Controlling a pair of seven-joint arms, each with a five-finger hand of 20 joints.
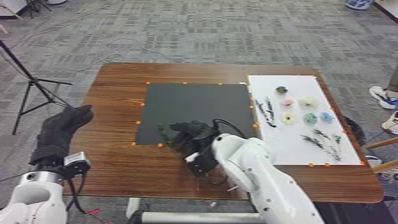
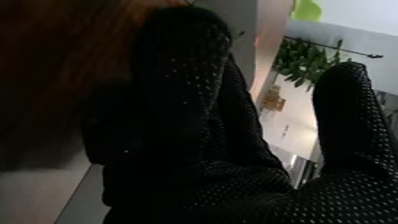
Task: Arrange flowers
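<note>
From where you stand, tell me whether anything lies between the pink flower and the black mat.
Yes: dark, thin sprigs lie on the white sheet, between the pink flower and the black mat. They look flat, so lifting the flower over them would probably be enough.

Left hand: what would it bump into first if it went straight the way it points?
Likely nothing: ahead of the left hand, the way looks free over the brown table, passing left of the black mat, though its height is hard to judge.
</note>
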